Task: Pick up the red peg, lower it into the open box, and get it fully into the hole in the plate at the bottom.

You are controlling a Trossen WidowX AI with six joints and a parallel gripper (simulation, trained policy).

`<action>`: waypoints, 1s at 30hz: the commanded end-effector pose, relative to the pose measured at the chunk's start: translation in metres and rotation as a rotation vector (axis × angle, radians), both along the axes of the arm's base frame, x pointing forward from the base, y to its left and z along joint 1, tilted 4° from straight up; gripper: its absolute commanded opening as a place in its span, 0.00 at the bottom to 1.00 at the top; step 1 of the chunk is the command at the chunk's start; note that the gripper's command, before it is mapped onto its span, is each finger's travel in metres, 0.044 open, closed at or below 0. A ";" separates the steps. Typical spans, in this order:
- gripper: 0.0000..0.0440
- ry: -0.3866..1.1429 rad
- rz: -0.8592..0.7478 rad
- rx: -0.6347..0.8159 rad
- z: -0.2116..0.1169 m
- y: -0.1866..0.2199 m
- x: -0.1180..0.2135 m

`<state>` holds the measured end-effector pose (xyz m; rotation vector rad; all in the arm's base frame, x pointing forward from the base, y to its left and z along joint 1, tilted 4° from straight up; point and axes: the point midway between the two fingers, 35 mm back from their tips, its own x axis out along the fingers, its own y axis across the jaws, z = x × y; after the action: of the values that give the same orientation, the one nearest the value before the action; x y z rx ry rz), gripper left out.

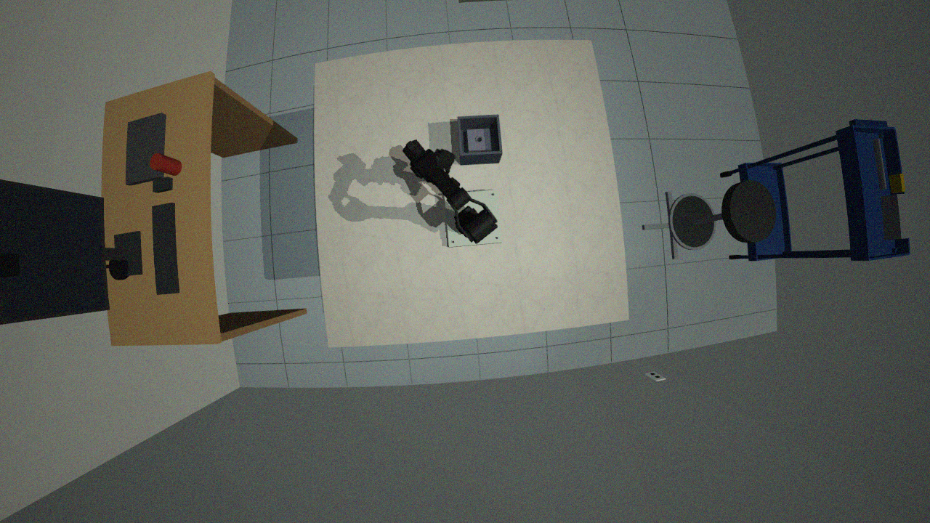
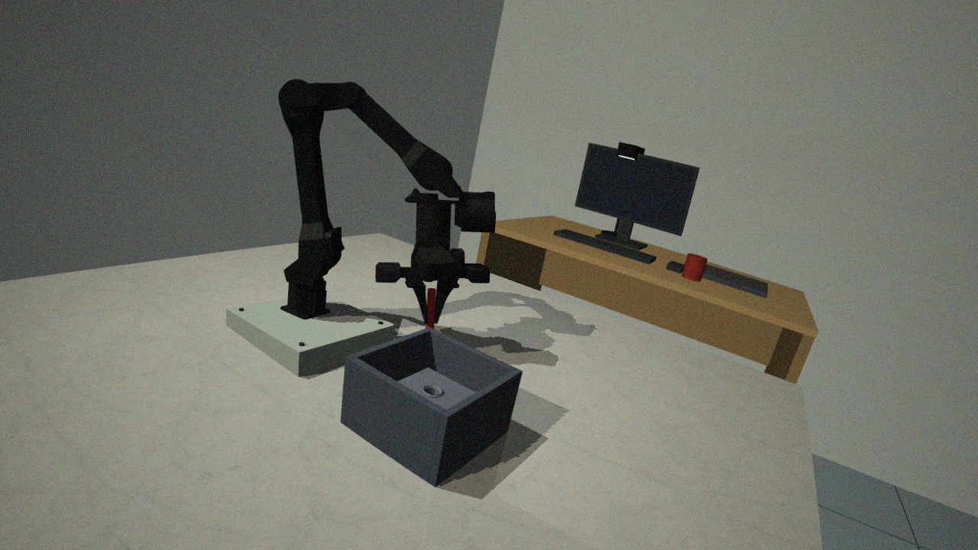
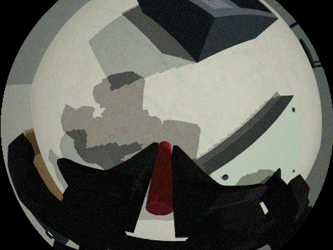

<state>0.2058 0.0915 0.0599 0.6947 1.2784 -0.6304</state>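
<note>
Near the middle of the exterior frame, our end effector grips the red peg, upright behind the box! Likely light, stiff, perhaps slippery; we'd favour this lower-shaft hold.

In the exterior view, the near box hides the foot of the red peg, at the centre. In the wrist view, the box is cut off by the top edge, and the pale base plate, lower right, is partly covered by the gripper. In the top view, the arm hides the peg, and the monitor runs off the left edge.
</note>
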 end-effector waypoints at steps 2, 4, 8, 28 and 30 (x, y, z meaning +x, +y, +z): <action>0.00 -0.052 0.020 -0.032 0.024 -0.010 0.013; 0.00 -0.066 0.024 -0.045 0.032 -0.014 0.018; 0.00 -0.092 0.025 -0.069 0.049 -0.024 0.029; 0.00 -0.133 -0.086 -0.142 0.074 -0.097 0.074; 0.00 -0.135 -0.099 -0.147 0.074 -0.104 0.078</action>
<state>0.2771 -0.0018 0.1333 0.6688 1.0814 -0.7197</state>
